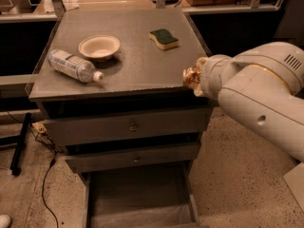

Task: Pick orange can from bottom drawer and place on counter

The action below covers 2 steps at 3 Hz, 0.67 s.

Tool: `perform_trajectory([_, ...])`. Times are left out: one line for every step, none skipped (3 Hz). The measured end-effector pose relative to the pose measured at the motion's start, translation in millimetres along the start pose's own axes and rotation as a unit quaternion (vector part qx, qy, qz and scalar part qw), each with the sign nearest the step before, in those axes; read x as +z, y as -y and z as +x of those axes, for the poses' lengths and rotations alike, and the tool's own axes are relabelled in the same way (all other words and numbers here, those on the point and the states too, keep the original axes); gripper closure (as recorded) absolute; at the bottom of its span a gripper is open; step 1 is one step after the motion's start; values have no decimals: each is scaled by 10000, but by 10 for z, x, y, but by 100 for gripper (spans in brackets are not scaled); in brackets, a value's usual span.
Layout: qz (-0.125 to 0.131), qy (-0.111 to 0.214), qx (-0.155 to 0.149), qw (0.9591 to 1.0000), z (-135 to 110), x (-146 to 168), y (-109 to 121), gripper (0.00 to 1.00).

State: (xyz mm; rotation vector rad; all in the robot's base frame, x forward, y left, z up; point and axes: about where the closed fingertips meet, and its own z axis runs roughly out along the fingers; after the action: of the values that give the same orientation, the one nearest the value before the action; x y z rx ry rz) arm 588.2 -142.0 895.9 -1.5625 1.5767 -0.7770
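Observation:
The orange can (191, 76) shows as a small orange-brown mottled shape at the tip of my arm. My gripper (197, 78) is shut on it and holds it at the counter's (137, 63) front right edge, about level with the top. The white arm hides most of the gripper. The bottom drawer (140, 196) is pulled open below and its grey inside shows nothing in it.
On the counter are a clear plastic bottle (72, 65) lying on its side at the left, a white bowl (99, 46) behind it, and a green-and-yellow sponge (164, 38) at the back right. Two knobbed drawers are shut. A black cable lies on the floor at the left.

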Motion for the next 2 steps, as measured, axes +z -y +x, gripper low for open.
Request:
perform_trajectory([142, 58, 41, 9999, -51, 33, 126, 100])
perform_trajectory([363, 136, 91, 9992, -134, 78, 355, 100])
